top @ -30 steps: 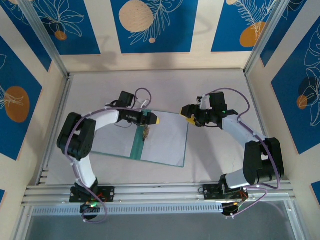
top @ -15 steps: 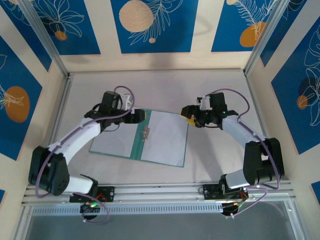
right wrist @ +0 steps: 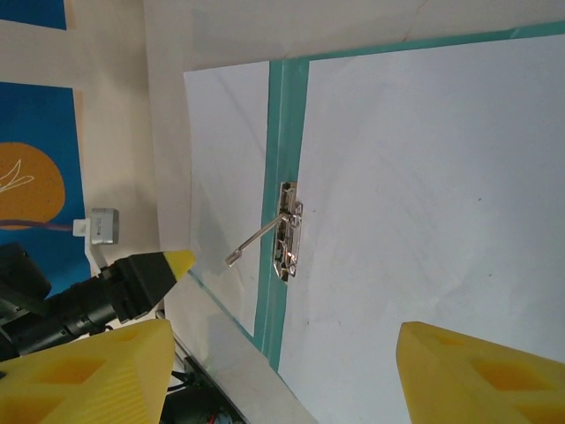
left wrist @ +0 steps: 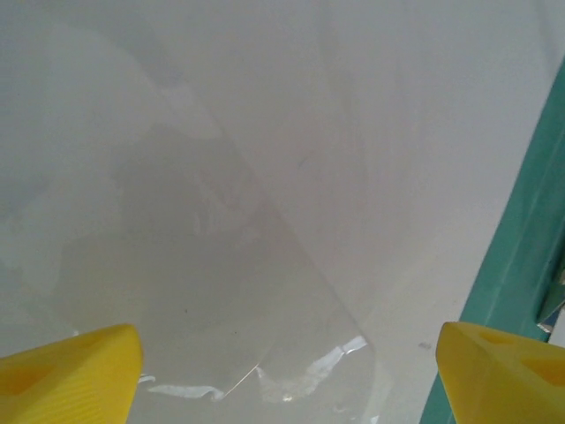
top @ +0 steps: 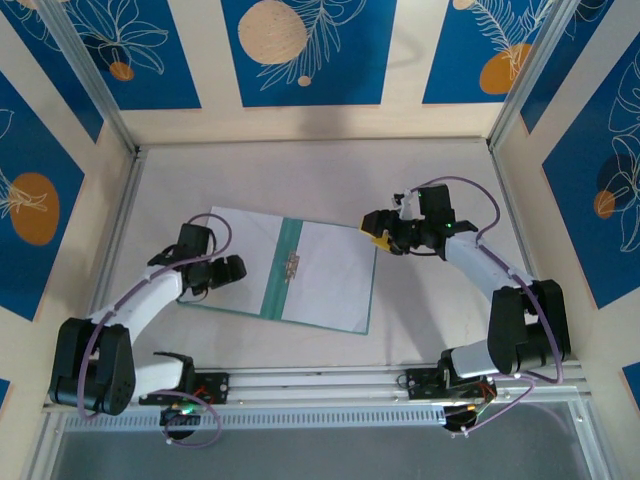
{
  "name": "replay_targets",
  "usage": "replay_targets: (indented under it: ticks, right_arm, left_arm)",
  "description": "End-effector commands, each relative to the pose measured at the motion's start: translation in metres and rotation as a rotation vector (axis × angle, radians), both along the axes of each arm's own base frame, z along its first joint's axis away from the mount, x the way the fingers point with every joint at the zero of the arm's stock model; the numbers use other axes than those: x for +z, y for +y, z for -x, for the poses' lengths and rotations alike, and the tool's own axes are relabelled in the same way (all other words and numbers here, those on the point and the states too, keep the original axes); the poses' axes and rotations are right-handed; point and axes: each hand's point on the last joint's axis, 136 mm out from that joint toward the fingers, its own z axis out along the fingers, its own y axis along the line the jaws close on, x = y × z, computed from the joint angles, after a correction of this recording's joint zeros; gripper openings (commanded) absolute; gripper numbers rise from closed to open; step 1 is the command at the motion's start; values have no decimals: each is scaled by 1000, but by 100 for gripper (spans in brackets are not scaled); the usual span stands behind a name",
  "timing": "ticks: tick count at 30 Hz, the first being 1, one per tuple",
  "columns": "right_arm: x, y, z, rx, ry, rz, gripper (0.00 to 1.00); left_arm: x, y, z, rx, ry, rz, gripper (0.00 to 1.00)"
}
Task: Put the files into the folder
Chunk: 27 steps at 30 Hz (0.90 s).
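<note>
Pulled back from the clip (top: 292, 264), my left gripper (top: 236, 268) hangs open over the left flap (top: 232, 240) of the folder (top: 283, 250) lying open mid-table, right gripper (top: 380, 233) open too; I'd lift that flap's edge gently

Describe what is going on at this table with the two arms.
The teal folder lies open and flat on the table, with a white file on its right half beside the metal clip. The left tool hovers open over the folder's left half, holding nothing. The right tool is open by the folder's far right corner, also holding nothing.
</note>
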Motion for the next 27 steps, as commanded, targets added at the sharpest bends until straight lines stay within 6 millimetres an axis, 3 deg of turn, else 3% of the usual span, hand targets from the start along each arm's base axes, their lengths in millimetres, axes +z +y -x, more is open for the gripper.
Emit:
replay_targets:
  ticks: [1,12,18,27]
  right_arm:
    - [17,8,4,24,-13,-17,68]
    - [19,19,5,45,-11,-2,68]
    - [21,20,5,44,-21,44,68]
    - [20,25,7,49,-34,150,67]
  left_arm:
    - [-9,1,10,15,28,16,84]
    - [-35,-24,25,-42,92,128,76]
    - [-36,-41,28,-73,86,152,75]
    - [-18,-102,41,-111,53,242,75]
